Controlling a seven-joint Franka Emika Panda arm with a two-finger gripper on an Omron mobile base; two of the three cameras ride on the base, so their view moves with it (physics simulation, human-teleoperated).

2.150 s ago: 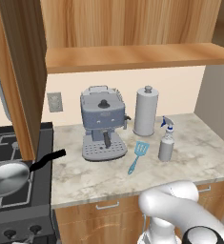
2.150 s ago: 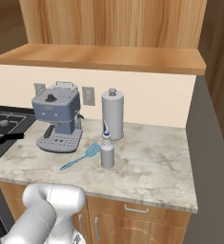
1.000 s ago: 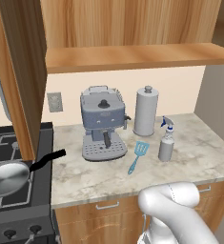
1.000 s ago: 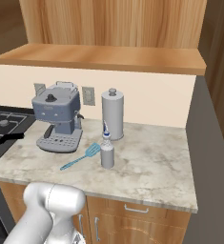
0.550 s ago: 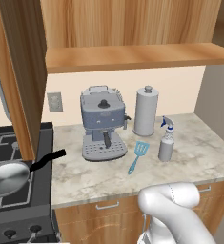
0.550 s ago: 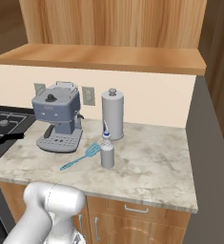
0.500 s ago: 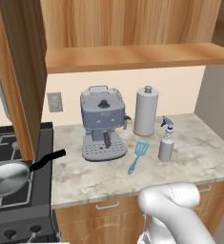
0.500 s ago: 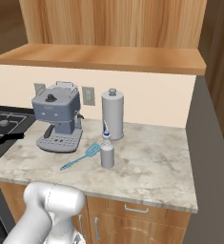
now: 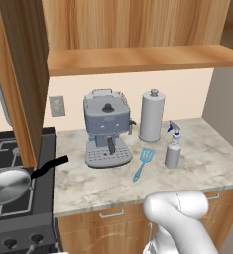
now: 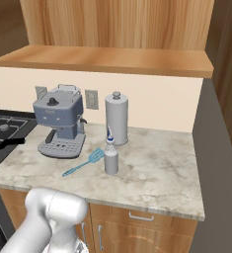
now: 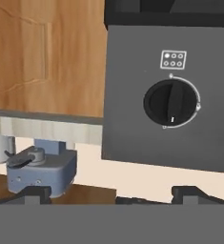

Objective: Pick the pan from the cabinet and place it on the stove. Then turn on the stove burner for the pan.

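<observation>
Already the pan (image 9: 8,184) sat on the stove (image 9: 19,208), left of the coffee machine (image 9: 107,130), its black handle (image 9: 50,165) pointing toward that machine across the stove's edge; I judged the placing done and only the burner left to light. From the hand view I faced a black knob (image 11: 171,103) on the stove's dark front panel, with a small burner diagram (image 11: 173,60) above it. The pincer (image 11: 111,193) stood wide open and empty, fingertips (image 11: 35,193) low and apart. I judged the knob stiff, smooth and small, best pinched across its raised middle bar and turned without slipping. The left base view gave me the pan and the stove's front knobs (image 9: 10,243) together; the right base view gave only the stove's corner (image 10: 4,129) and the handle tip, and showed the spray bottle (image 10: 110,158), blue spatula (image 10: 83,162) and paper towel roll (image 10: 116,119) right of the coffee machine on the bench (image 10: 152,178) less openly.
</observation>
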